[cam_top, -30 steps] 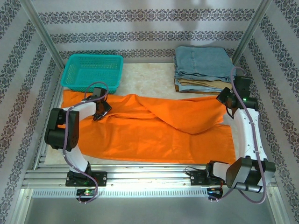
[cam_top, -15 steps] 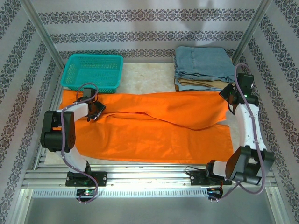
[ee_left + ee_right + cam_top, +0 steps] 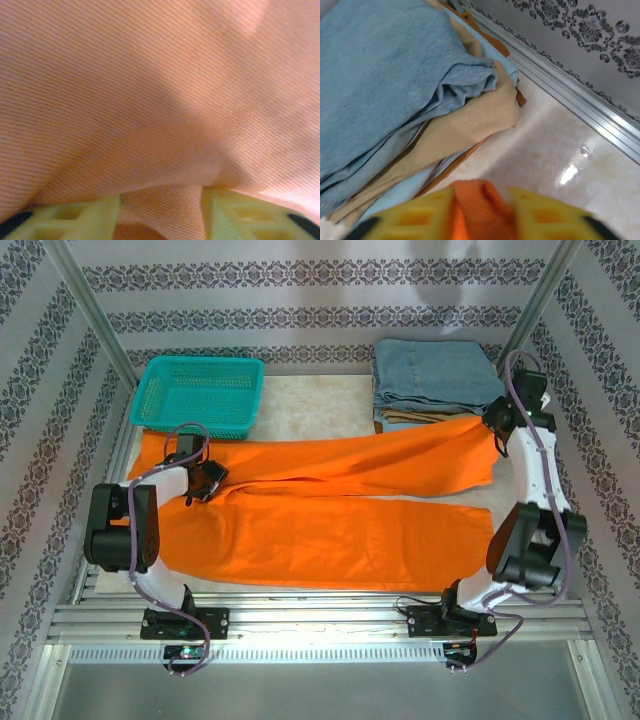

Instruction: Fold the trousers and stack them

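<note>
Open over a fold of orange cloth, the left gripper (image 3: 160, 199) has its two pale yellow fingers (image 3: 75, 217) along the bottom edge of the left wrist view. They stand a moderate way apart, and the fold runs down between them. Creases in the fabric converge on that gap, and the cloth tents over the fingertips and covers the rest of that frame.

Overhead, this gripper sits left of centre, on the waist end of the trousers (image 3: 330, 530).

The right gripper (image 3: 482, 195) appears at the bottom of the right wrist view. Its yellow fingers are a narrow way apart, with a bunch of orange cloth packed in the gap. Whether they press on it cannot be told.

Overhead, this gripper is at the right edge of the frame, at the end of the upper trouser leg.

The trousers lie spread across the middle of the table (image 3: 320, 405), with the waist to the left and both legs running right. The upper leg slants up toward the right gripper. The lower leg lies flat and ends at lower right beside the right arm.

Just left of the right gripper, at upper right, sits a folded stack. The light blue denim pair (image 3: 380, 75) is on top, and the tan pair (image 3: 470, 125) shows beneath it. The end of the upper leg reaches the stack's lower edge.

A teal basket (image 3: 195, 390) stands at upper left, just above the waist corner of the trousers.

A patterned wall (image 3: 560, 25) and a metal rail (image 3: 555, 85) bound the table beyond the stack.
</note>
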You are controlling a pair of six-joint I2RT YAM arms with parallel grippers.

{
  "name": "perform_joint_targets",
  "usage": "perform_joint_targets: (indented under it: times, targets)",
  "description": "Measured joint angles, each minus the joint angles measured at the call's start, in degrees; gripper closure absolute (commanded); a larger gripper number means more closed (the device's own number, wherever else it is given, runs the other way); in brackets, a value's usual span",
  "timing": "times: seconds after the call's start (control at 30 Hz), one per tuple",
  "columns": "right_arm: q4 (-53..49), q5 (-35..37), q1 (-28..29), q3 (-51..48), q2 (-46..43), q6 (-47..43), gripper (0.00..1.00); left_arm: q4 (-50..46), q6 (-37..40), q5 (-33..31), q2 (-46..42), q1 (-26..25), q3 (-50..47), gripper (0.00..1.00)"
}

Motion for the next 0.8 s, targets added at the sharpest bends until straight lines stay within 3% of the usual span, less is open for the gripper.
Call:
perform_joint_targets:
  times: [0.17,0.4,0.47,0.53,0.63,0.7,0.8]
  targets:
    - [-2.4,0.07,0.09,-0.96,2.19,-0.28,0.39,-2.51,0.81,1.22,-2.27,0.02,-0.26,0.29]
    - [-2.91,0.98,6.93,-6.19,-10.27,-1.55,0.38,-9.11,2.62,1.33,-11.76,-0.48,0.87,0.27]
    - [-2.4,1.57,12.94,-8.83,-14.43,-1.57,0.43,-9.51,3.13,0.9,-14.27,-1.51,1.29,0.28]
    - [-1.62,1.66,20.59,-11.37,-16.15,-1.22,0.55,-9.53,3.37,0.83,-15.26,-2.99,1.29,0.3]
    - [0.13,-0.09,33.29,-13.0,-12.04,0.37,0.98,-9.25,3.76,1.03,-14.19,-4.87,0.72,0.35]
    - [0.79,-2.21,40.63,-10.95,-4.02,1.55,1.0,-8.46,4.13,1.31,-12.13,-5.33,-0.07,0.4]
    - [1.22,-4.87,46.64,-5.11,9.01,1.25,1.0,-6.64,4.0,2.12,-7.93,-5.33,-1.18,0.5]
